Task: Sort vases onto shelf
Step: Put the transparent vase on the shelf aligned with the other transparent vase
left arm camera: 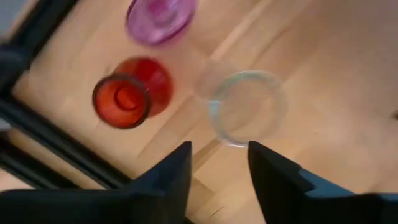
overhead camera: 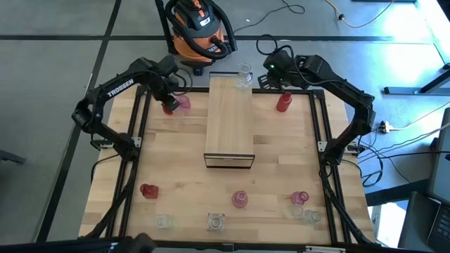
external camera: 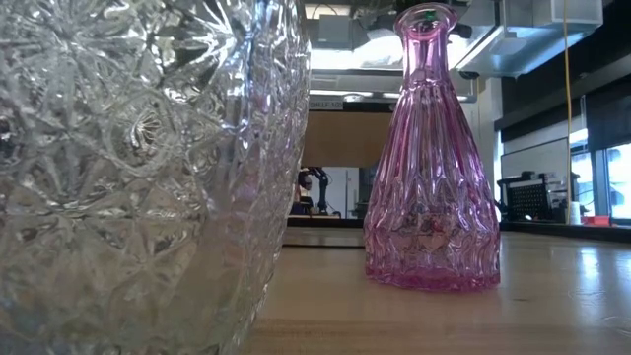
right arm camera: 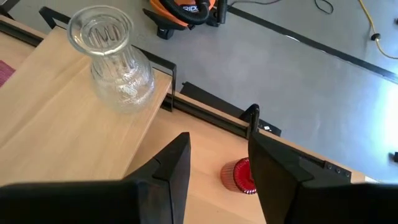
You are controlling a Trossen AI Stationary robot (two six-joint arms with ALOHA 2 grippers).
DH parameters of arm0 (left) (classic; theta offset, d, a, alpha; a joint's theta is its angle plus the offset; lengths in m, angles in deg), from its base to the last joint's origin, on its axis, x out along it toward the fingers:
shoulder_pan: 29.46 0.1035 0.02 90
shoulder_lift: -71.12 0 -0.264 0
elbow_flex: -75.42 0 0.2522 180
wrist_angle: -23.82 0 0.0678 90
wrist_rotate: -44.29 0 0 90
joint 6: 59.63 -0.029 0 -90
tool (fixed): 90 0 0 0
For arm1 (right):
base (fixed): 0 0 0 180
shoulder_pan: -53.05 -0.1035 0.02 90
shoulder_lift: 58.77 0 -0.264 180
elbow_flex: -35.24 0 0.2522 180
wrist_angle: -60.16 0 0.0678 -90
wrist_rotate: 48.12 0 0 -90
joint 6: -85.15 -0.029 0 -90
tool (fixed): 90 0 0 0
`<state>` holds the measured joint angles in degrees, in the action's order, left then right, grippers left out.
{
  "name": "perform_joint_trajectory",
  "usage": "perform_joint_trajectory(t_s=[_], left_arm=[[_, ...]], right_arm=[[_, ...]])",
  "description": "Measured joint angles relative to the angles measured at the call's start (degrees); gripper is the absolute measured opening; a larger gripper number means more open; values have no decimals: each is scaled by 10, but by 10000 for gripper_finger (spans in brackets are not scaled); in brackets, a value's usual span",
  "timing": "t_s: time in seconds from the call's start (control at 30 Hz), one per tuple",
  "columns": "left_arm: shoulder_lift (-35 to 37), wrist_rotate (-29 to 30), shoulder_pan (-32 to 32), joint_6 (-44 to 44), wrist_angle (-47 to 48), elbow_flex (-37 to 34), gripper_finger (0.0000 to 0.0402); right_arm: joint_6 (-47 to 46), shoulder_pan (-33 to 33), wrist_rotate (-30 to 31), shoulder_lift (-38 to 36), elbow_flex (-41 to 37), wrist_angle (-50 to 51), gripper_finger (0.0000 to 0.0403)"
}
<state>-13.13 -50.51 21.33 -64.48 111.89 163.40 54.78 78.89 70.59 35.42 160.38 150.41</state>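
The shelf (overhead camera: 228, 119) is a light-wood plank in the middle of the table. One clear vase (overhead camera: 244, 77) stands upright on its far end (right arm camera: 115, 59). My left gripper (overhead camera: 169, 104) hovers open over the far-left corner. Below it stand a red vase (left arm camera: 127, 96), a pink vase (left arm camera: 160, 15) and a clear vase (left arm camera: 249, 106). My right gripper (overhead camera: 271, 79) is open beside the shelf's far right corner. A red vase (overhead camera: 283, 102) stands on the table beneath it and shows between its fingers (right arm camera: 239, 175).
Along the near edge stand several more vases: one red (overhead camera: 148, 190), two pink (overhead camera: 240, 199) (overhead camera: 300, 198), and the rest clear (overhead camera: 311, 216). A black frame (overhead camera: 320, 119) borders the table. An orange vacuum (overhead camera: 200, 28) sits on the floor beyond the far edge.
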Motion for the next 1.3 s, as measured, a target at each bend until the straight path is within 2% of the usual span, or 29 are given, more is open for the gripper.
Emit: perform_joint_trajectory(t_s=[0.17,0.33,0.47,0.87,1.3], left_arm=[[5,-22,27,3,-44,-51,199],[2,-55,32,20,-103,-59,215],[2,-67,32,42,-112,-60,214],[9,-105,42,50,-112,-62,212],[10,-108,52,56,-105,-47,212]], right_arm=[[0,0,-23,0,0,0,144],[0,0,-41,0,0,0,144],[0,-6,-56,0,0,0,144],[0,-33,-27,0,0,0,144],[2,-33,-21,0,0,0,144]])
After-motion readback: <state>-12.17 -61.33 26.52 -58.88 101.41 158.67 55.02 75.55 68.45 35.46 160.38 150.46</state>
